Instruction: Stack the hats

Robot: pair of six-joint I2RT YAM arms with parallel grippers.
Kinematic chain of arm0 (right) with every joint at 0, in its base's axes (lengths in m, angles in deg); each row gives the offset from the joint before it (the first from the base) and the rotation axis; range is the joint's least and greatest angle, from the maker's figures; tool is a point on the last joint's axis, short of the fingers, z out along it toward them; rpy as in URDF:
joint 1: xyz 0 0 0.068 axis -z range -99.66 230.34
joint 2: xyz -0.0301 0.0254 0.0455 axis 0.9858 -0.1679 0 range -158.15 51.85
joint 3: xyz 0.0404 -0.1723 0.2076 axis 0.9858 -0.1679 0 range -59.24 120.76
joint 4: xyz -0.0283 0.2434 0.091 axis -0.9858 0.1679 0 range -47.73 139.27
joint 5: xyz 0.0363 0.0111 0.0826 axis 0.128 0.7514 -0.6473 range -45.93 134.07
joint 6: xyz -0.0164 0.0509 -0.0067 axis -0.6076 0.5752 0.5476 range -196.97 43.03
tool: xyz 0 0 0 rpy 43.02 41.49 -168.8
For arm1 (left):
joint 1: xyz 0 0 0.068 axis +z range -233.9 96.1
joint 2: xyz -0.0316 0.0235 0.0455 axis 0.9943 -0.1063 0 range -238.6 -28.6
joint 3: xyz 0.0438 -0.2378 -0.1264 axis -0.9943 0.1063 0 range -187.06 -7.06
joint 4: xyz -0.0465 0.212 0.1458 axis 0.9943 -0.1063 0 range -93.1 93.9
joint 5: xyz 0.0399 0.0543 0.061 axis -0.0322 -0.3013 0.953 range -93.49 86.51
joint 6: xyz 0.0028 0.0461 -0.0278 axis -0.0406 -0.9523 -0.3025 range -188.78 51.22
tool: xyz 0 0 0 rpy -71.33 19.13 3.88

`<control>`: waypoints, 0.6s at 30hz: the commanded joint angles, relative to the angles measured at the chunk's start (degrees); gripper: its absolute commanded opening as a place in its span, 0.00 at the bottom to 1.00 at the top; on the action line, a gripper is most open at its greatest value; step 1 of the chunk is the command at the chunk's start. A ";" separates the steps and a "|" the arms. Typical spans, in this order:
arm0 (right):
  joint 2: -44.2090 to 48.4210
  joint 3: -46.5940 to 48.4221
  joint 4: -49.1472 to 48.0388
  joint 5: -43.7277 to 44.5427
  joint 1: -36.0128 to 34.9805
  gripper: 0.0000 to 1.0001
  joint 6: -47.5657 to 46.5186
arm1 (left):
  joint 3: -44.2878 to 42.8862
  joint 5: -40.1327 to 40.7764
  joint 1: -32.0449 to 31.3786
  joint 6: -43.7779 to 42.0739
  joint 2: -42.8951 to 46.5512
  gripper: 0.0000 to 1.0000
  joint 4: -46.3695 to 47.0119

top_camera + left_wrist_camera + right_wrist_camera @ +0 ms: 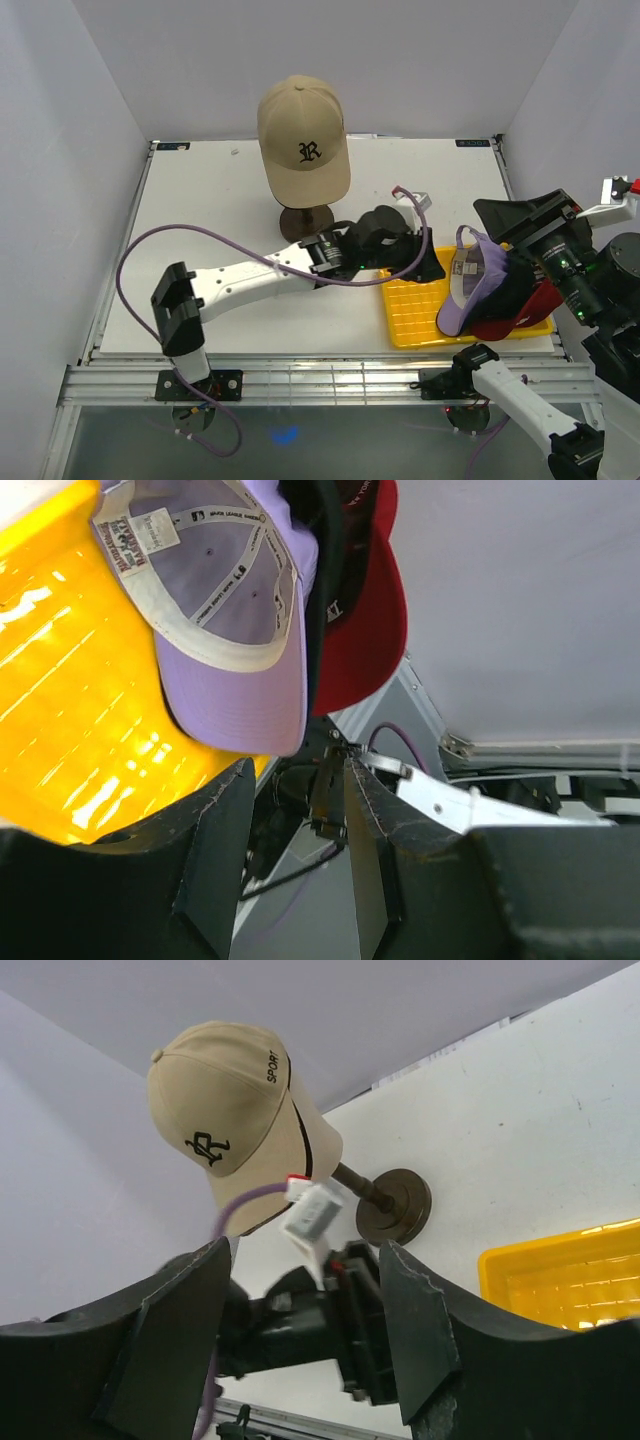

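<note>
White table with caps split between a stand and a yellow tray.

Reaching rightward across it to the tray at the near right, left arm. At the back centre, tan cap with black R perched on the dark round-based stand, well apart from the tray. In the tray's right end, nested on edge: lavender cap with its inside facing left, then black cap, then red cap outermost. Just beside the lavender brim, left gripper partly open, nothing between its fingers. Pointed toward the tan cap, right gripper spread and likewise empty.
</note>
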 commanded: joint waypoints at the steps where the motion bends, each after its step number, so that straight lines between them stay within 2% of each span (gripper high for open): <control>1: 0.23 1.45 -1.95 1.17 0.12 0.67 0.13 | -7.60 4.96 -3.08 -0.87 -6.11 0.52 2.51; 4: -0.12 0.31 -3.00 -1.11 0.12 0.68 0.31 | -16.37 8.30 -5.28 -2.37 -12.63 0.52 -1.70; 7: -0.47 -0.58 -4.59 -4.01 0.12 0.68 0.31 | -21.49 10.15 -6.34 -2.72 -18.71 0.51 -4.09; 18: -0.38 -1.54 -4.85 -6.13 0.12 0.72 -0.66 | -24.59 8.75 -7.48 -3.87 -26.54 0.51 -5.77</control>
